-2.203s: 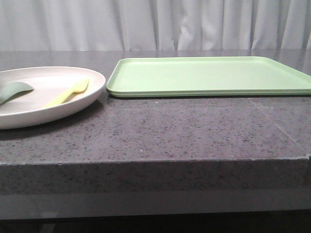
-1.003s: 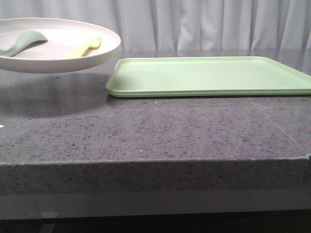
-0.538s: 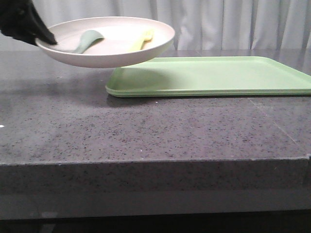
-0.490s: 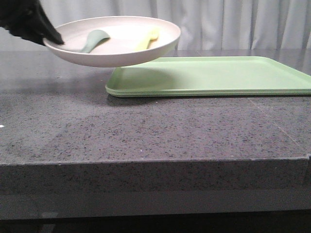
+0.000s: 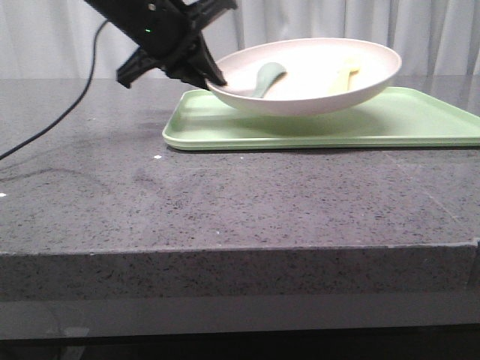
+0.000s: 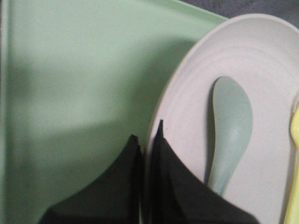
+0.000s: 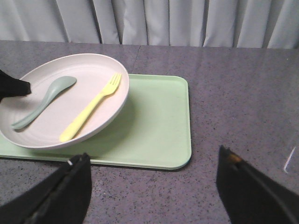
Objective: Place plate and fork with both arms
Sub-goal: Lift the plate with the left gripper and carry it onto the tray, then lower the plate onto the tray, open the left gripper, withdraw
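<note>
The left claw point(image 5: 212, 79) is pinched closed on the rim of a cream-white plate point(image 5: 315, 82), one dark finger point(image 6: 119, 186) under the rim and the other on its inner slope. The plate is held in the air, slightly tilted, above the near-left part of a flat light green tray point(image 5: 420, 120), extending away from the claw toward the tray's middle. Inside the plate, just past the claw's tips, lies a grey-green spoon point(image 6: 229, 126), its handle end nearest the claw. Beyond the spoon, on the far side of the plate from the claw, lies a slim pale yellow fork point(image 7: 91, 114), its prongs pointing toward the back rim. The tray rests on a dark speckled stone surface point(image 5: 225, 202). The right claw point(image 7: 154, 193) is spread wide with nothing between its fingers, hovering over the surface on the near side of the tray, well apart from the plate.
</note>
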You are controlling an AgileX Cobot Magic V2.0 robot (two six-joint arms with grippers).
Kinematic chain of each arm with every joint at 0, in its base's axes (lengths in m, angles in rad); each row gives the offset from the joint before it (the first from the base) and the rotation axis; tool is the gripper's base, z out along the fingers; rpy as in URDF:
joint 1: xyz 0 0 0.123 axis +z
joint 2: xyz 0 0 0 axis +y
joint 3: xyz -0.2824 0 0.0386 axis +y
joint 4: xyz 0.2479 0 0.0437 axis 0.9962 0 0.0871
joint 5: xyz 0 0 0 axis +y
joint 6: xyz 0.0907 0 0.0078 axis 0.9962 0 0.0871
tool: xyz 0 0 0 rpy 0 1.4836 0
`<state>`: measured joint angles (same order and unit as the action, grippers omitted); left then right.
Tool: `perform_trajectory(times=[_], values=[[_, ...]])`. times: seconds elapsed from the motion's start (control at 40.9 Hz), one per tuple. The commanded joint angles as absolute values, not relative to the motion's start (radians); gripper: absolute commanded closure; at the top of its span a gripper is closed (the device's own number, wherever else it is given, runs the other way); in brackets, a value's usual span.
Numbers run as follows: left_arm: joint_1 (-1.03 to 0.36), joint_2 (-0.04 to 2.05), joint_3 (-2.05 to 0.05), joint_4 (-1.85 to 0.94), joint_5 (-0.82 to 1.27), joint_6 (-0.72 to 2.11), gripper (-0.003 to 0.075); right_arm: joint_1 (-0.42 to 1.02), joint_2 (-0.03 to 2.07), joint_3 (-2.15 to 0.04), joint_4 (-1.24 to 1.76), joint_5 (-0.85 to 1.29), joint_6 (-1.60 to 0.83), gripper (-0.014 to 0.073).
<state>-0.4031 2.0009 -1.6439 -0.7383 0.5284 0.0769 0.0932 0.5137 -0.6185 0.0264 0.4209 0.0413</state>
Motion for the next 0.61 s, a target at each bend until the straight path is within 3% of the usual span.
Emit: perform_trajectory(times=[0.0,0.587], values=[[-0.42,1.979,-1.728,-0.789,0.48,0.034,0.0738,0.097,0.525,-0.654,0.026,0.344,0.036,0.0015],[-0.43,2.012,-1.752,-0.724,0.468,-0.007,0.0731,0.097,0.525,-0.654,0.026,0.341,0.036,0.0015]])
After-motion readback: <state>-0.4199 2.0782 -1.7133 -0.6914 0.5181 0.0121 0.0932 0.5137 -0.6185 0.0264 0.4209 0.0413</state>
